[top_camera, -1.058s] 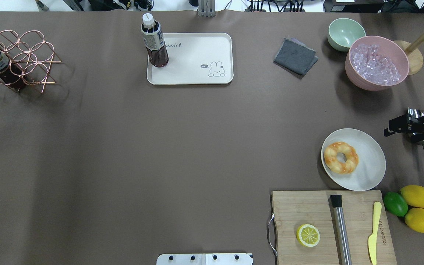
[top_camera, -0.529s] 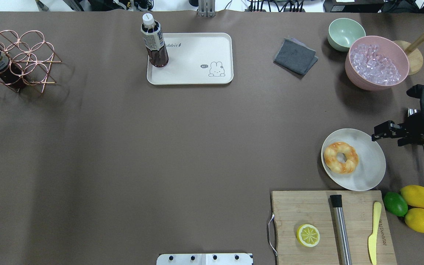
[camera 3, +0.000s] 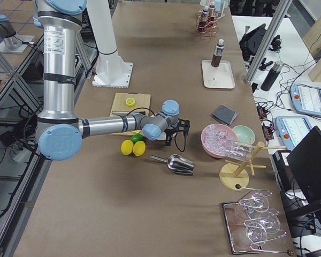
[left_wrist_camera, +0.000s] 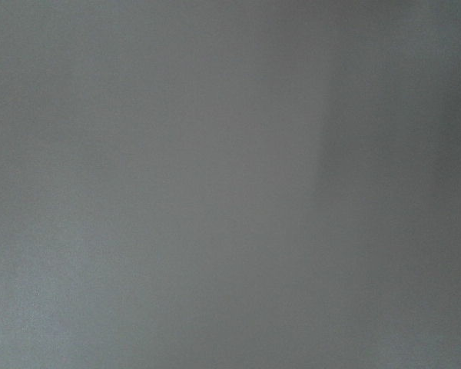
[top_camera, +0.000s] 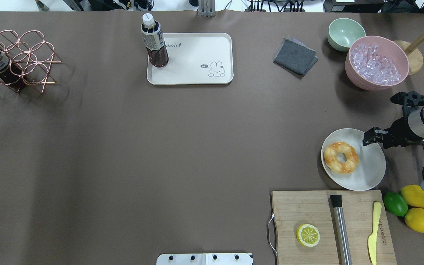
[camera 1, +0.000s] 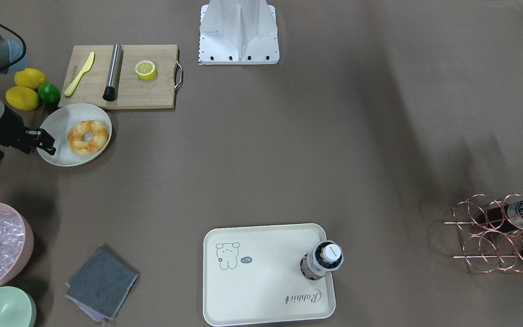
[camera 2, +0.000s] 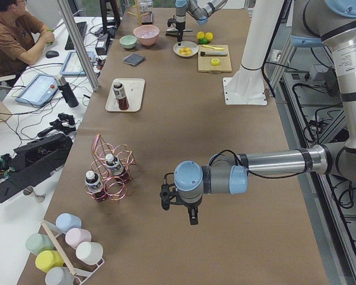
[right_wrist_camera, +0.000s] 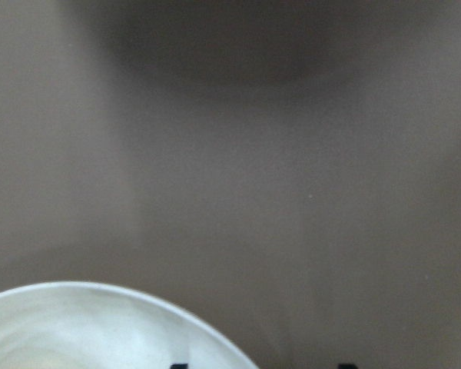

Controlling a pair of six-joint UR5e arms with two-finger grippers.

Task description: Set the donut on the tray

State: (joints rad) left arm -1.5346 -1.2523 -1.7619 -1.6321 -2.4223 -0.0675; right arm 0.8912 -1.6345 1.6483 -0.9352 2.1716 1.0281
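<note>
The donut (top_camera: 341, 157) lies on a round off-white plate (top_camera: 372, 167) at the right of the table; it also shows in the front-facing view (camera 1: 87, 136). My right gripper (top_camera: 372, 137) hovers over the plate's far right rim, to the right of the donut and apart from it, open and empty. In the right wrist view the plate's rim (right_wrist_camera: 84, 323) fills the lower left. The cream tray (top_camera: 197, 70) with the rabbit drawing lies at the far centre. My left gripper (camera 2: 178, 202) hangs over bare table far from both; I cannot tell whether it is open.
A dark drink bottle (top_camera: 154, 40) stands on the tray's left corner. A cutting board (top_camera: 307, 213) with a lemon half, metal rod and yellow knife lies near the plate. A pink bowl of ice (top_camera: 377, 62), a metal scoop, lemons and a lime surround the right arm.
My right gripper has moved left from the table's right edge until it is over the plate's rim. The donut, plate and tray have not moved.
</note>
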